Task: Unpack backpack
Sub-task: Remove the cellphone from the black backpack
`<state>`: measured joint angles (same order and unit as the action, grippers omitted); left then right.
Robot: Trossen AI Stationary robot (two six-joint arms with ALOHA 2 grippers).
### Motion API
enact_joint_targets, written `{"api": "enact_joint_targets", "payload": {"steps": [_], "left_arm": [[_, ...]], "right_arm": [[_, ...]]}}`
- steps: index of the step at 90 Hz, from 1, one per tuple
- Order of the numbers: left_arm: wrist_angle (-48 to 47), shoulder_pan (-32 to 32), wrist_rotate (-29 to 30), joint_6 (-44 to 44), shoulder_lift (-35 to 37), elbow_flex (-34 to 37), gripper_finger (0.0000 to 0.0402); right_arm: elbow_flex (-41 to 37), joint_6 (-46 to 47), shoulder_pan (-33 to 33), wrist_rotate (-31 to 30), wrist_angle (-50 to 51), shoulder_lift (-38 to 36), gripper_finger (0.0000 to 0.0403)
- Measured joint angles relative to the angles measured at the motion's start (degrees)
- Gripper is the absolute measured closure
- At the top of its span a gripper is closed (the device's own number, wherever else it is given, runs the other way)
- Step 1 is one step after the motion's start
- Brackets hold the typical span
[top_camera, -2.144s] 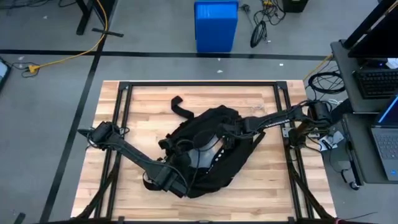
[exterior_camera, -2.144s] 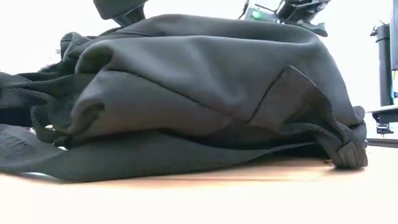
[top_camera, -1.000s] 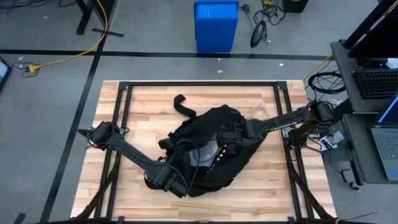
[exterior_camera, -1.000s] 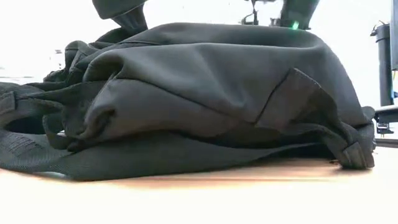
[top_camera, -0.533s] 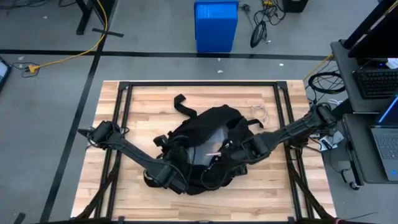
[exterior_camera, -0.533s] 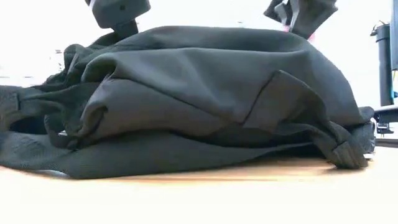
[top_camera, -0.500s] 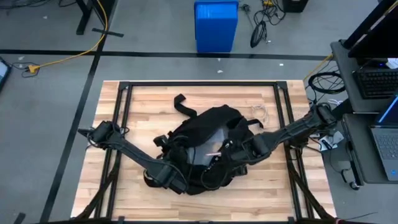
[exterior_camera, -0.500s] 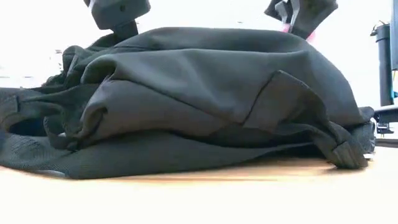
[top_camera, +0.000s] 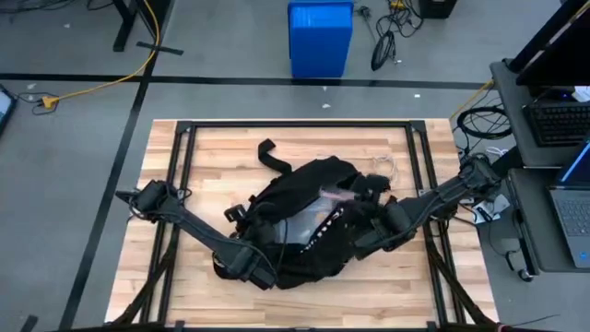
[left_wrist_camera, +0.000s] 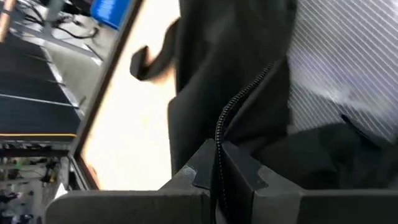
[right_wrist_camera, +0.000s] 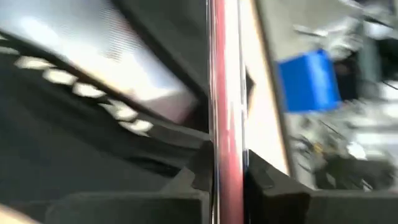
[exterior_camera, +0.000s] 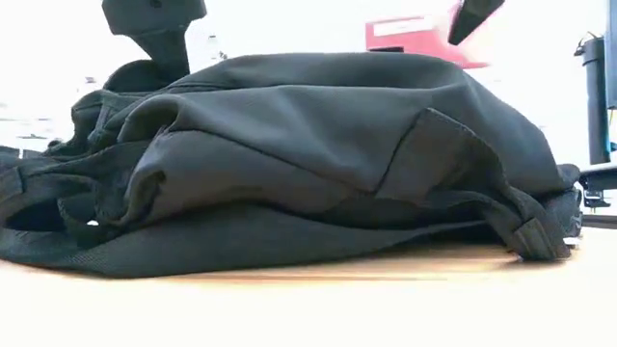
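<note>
Backpack [top_camera: 304, 226] lies at frame centre. Left gripper [left_wrist_camera: 219, 177] is pinched on its zipper edge; right gripper [right_wrist_camera: 225, 180] clamps a thin red book [exterior_camera: 415, 37]. Risk: the book snags the opening, dragging the bag.

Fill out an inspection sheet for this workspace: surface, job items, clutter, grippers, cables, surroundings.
Surface: wooden table with a black frame.
Job's things: backpack lies mid-table, its opening showing a striped lining; one strap trails toward the far edge.
Clutter: a small pale tangle beside the backpack.
Grippers: left gripper shut on the backpack's zipper edge; right gripper shut on a thin red flat item, lifted above the backpack.
Cables: yellow cable and black cables on the floor.
Surroundings: blue bin, desk with laptop.
</note>
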<state>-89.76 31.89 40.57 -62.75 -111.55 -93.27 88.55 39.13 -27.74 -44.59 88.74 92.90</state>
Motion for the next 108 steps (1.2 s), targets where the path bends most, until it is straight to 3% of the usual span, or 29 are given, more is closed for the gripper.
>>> {"api": "enact_joint_targets", "payload": {"steps": [19, 39, 69, 92, 108], "left_arm": [[-0.22, 2.48, -1.37, -2.84, 0.0, -0.19, 0.0394], [-0.25, 5.69, -3.24, -3.7, 0.0, -0.98, 0.0394], [-0.24, 9.84, -3.32, -4.43, 0.0, -4.44, 0.0394], [-0.26, 10.65, -2.3, -4.45, 0.68, -5.4, 0.0394], [-0.25, 10.51, -1.47, -4.42, 1.07, -5.4, 0.0394]], "right_arm": [[-0.24, 3.68, 3.32, -5.0, 1.24, -0.76, 0.0391], [-3.06, 5.38, 9.51, -5.45, 1.24, -1.22, 0.039], [-16.4, 6.78, 17.09, -5.01, 0.68, -8.12, 0.039], [-29.59, 7.55, 23.26, -4.95, -7.99, -18.04, 0.039], [-36.71, 5.31, 28.76, -4.33, -11.16, -20.24, 0.039]]}}
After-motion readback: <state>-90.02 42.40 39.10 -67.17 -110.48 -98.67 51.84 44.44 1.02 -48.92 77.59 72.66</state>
